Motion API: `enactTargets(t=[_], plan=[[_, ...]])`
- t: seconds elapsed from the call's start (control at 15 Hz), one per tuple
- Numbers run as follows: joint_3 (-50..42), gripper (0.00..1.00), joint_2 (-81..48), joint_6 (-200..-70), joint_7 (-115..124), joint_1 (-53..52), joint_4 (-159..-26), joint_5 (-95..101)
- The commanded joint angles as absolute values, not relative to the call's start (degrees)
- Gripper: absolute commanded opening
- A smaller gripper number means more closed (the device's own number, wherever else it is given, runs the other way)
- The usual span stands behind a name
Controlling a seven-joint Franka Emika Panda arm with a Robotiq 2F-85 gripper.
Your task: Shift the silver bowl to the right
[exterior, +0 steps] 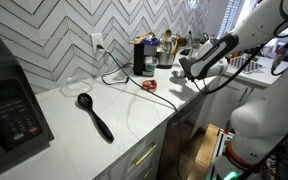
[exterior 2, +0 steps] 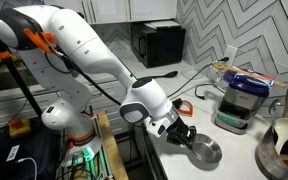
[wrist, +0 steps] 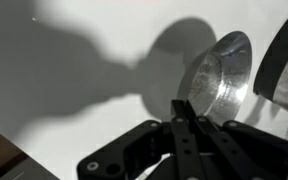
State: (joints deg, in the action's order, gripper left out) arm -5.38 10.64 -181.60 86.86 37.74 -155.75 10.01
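The claw (wrist: pixel 180 108) looks narrow, its fingers almost together. The silver bowl (wrist: pixel 222 75) sits just ahead of the tips; they seem to pinch the rim. I think it is best to confirm the hold, then slide it low and slowly over the white counter (wrist: pixel 74 130).

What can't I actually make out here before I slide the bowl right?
Grip: the fingers look closed on the rim, but I cannot tell how firmly it is pinched.
Bowl's lower part, wrist view: covered by a dark shape.
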Motion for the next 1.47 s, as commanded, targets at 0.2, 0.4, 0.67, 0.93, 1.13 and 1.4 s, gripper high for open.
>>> enactTargets(t=[0.2,0.4,0.67,0.93,1.13,1.4], plan=[[-7.28,0.01,6.45,-189.38,87.83,34.89,-156.54,8.62],[-6.28,0.03,6.79,-187.78,87.21,35.89,-156.26,9.46],[-6.4,0.03,6.78,-187.8,87.28,35.69,-156.23,9.46],[-6.43,0.03,6.78,-187.8,87.29,35.69,-156.23,9.46],[-5.7,0.01,6.54,-188.7,87.46,36.87,-155.96,9.2],[-5.01,0.01,5.85,-189.67,87.73,38.71,-155.37,8.89]])
